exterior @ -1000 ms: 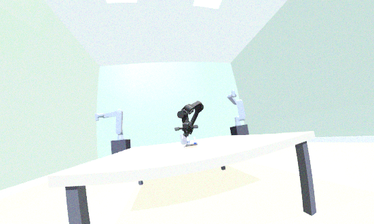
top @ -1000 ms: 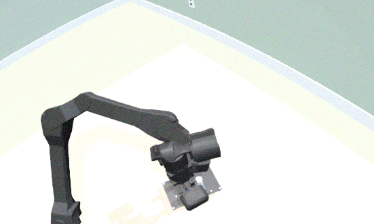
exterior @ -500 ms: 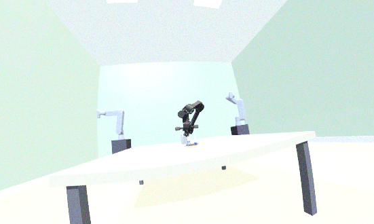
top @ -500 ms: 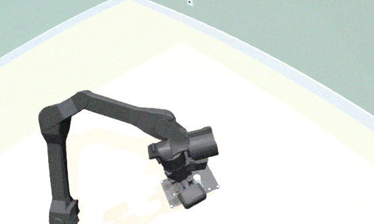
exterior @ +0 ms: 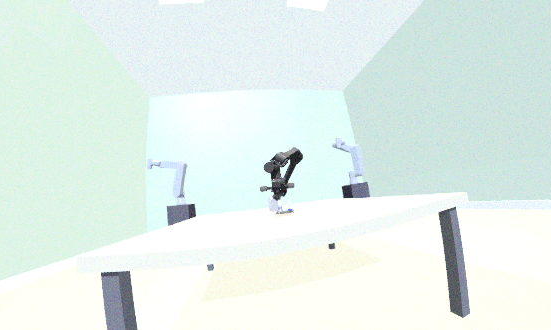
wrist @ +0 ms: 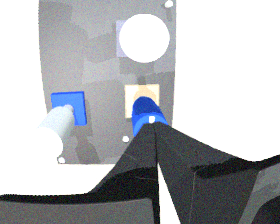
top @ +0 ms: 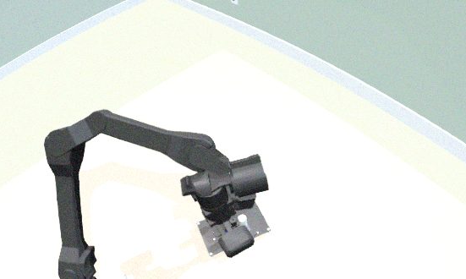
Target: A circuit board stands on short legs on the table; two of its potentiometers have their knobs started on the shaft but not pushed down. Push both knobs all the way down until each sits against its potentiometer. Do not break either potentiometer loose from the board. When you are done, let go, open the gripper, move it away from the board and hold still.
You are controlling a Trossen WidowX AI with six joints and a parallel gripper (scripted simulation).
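Note:
The grey circuit board (wrist: 84, 36) (top: 261, 221) lies under my wrist. In the wrist view a blue knob (wrist: 147, 111) stands on a tan potentiometer (wrist: 134, 95) near the board's middle. A white knob (wrist: 54, 129) leans on a blue potentiometer (wrist: 67, 104) at the left. A large white round knob (wrist: 144, 36) (top: 242, 219) sits further back. My gripper (wrist: 151, 131) is shut with nothing between the fingers. Its joined fingertips rest on the near end of the blue knob. In the top view the wrist hides the fingertips and most of the board.
The white table (exterior: 332, 220) (top: 344, 177) carries only the board. In the exterior view the arm (exterior: 281, 172) stands at the table's far side, with two pale arms on dark stands (exterior: 181, 212) (exterior: 356, 190) behind it.

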